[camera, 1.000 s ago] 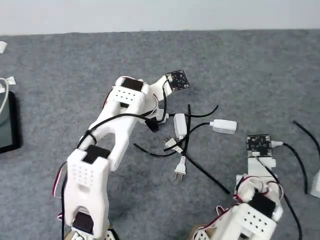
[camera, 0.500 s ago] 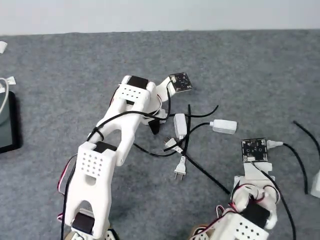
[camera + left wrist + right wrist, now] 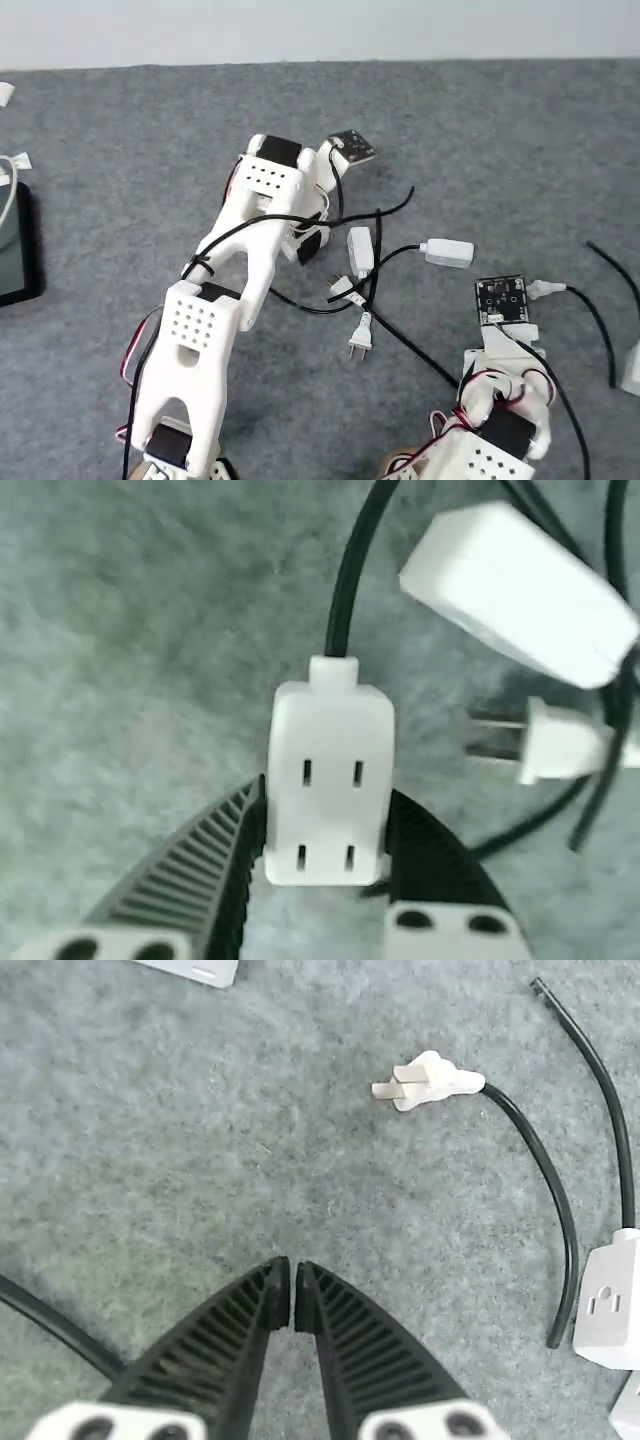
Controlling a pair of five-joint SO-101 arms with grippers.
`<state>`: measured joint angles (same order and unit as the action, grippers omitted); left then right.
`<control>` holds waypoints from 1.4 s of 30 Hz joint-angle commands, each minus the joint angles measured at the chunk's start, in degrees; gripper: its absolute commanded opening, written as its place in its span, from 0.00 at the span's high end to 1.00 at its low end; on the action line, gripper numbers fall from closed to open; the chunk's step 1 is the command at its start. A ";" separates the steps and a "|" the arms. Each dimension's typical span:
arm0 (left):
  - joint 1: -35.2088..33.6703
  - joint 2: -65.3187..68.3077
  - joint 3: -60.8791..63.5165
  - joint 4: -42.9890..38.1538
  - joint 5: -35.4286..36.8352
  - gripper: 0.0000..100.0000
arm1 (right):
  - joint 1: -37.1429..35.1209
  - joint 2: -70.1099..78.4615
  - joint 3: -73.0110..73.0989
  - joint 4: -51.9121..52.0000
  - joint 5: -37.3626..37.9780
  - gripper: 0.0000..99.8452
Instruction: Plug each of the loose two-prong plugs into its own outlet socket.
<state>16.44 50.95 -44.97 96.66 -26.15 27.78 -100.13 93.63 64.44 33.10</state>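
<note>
My left gripper (image 3: 325, 825) holds the white plastic socket block (image 3: 328, 750), my right gripper (image 3: 292, 1292) is shut empty, and no plug looks pushed in yet.

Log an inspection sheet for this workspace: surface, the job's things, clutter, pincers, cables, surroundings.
Surface: grey table, fuzzy.
Job's things: held socket in the left pincer; spare socket and plug lie unplugged.
Clutter: dark device at the table's edge.
Pincers: left shut on the held socket; right pincer shut, empty.
Cables: black cables cross between the arms.
Surroundings: pale wall behind.
</note>
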 commanded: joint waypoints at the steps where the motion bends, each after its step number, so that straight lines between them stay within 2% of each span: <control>1: 1.67 -1.85 -3.91 3.25 11.08 0.99 | -0.75 -0.57 -0.18 0.31 0.18 0.99; 6: 1.23 -6.42 -5.32 3.87 23.82 0.99 | -0.75 -0.57 -0.09 0.31 0.18 0.99; 14: 0.70 -20.84 7.96 2.20 24.88 0.99 | -0.75 -0.57 0.35 -0.13 0.18 0.99; 17: 1.14 -29.45 19.47 -2.55 25.05 0.99 | -0.75 -0.57 0.35 -0.13 0.18 0.99; 21: 2.55 -45.27 41.10 -12.92 25.32 0.99 | -0.75 -0.57 0.44 -0.13 0.18 0.99; 24: 2.11 -57.85 56.48 -20.84 28.22 0.99 | -0.75 -0.57 0.44 -0.13 0.18 0.99; 31: -6.42 -79.38 85.67 -34.11 34.02 0.99 | -0.75 -0.57 0.44 -0.13 0.18 0.99; 36: -7.21 -88.53 106.77 -43.87 34.02 0.99 | -0.75 -0.57 0.53 -0.13 0.18 0.99; 39: -7.12 -94.15 115.91 -47.56 34.02 0.99 | -0.75 -0.57 0.53 -0.13 0.18 0.99; 42: -7.12 -100.13 121.71 -47.21 34.29 0.99 | -0.75 -0.57 0.53 -0.13 0.18 0.99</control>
<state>9.49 -41.27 70.99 51.56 6.99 27.78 -100.13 94.51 64.44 33.10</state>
